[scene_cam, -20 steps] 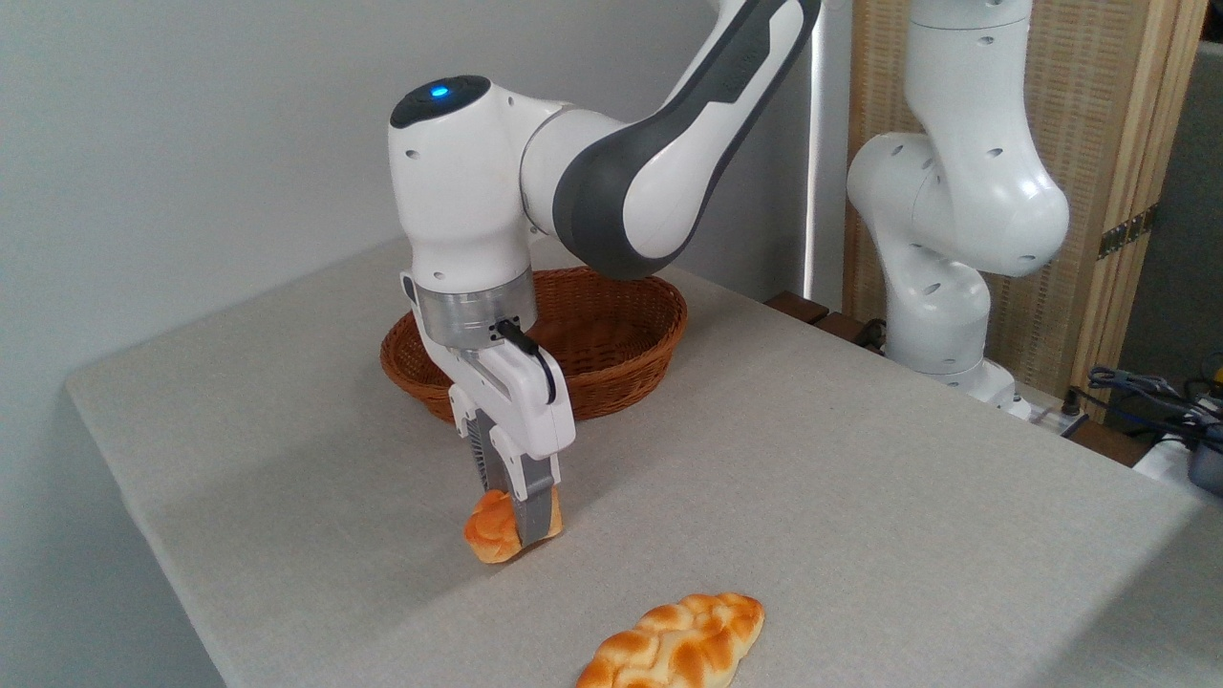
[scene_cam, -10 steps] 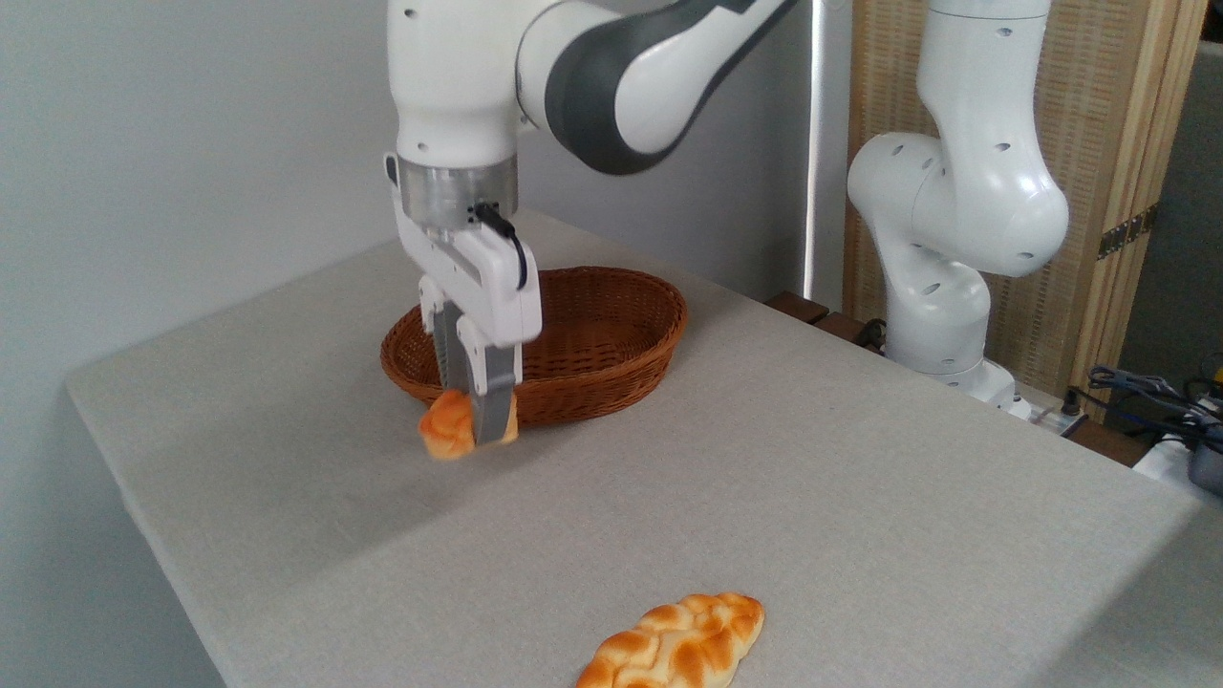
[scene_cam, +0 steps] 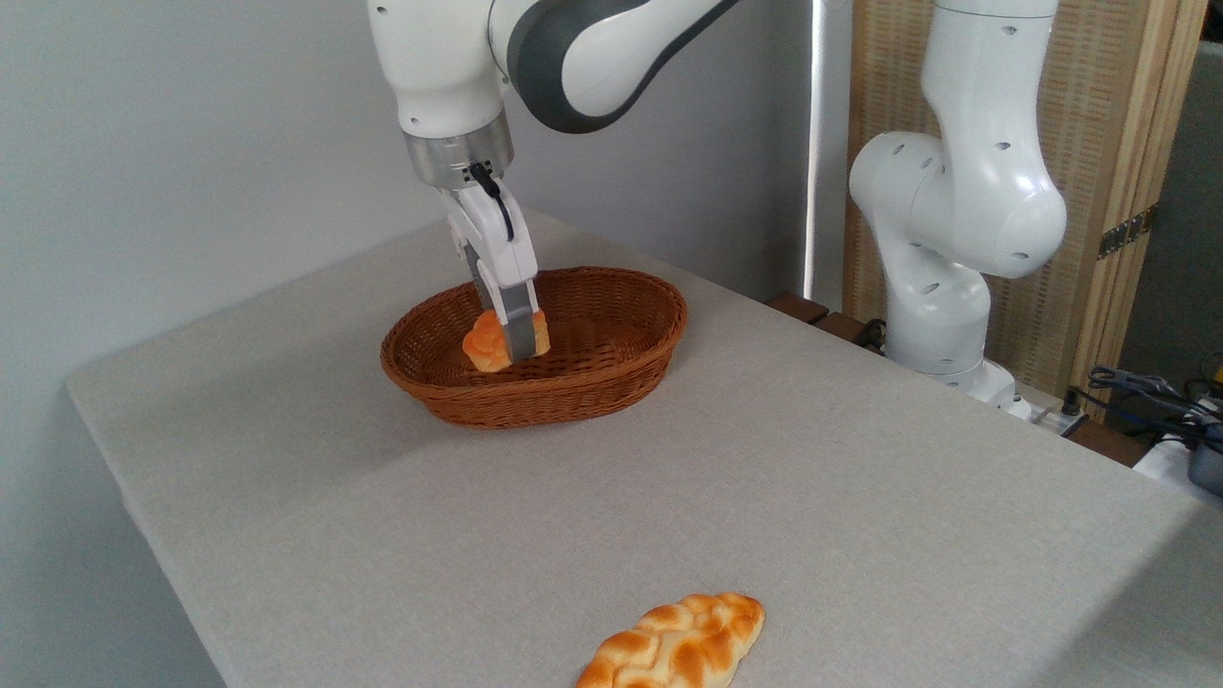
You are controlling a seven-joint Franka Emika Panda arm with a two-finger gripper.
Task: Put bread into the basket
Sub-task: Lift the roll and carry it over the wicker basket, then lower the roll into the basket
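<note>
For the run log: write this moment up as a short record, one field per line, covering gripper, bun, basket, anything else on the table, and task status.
gripper: gripper opening around the bun, fingers pointing down into the basket
bun: bun within the basket's rim, left of its middle; whether it touches the bottom cannot be told
basket: basket upright on the table, toward its far side
other item: braided loaf at the near edge, untouched
task status: bun over the basket, being released
</note>
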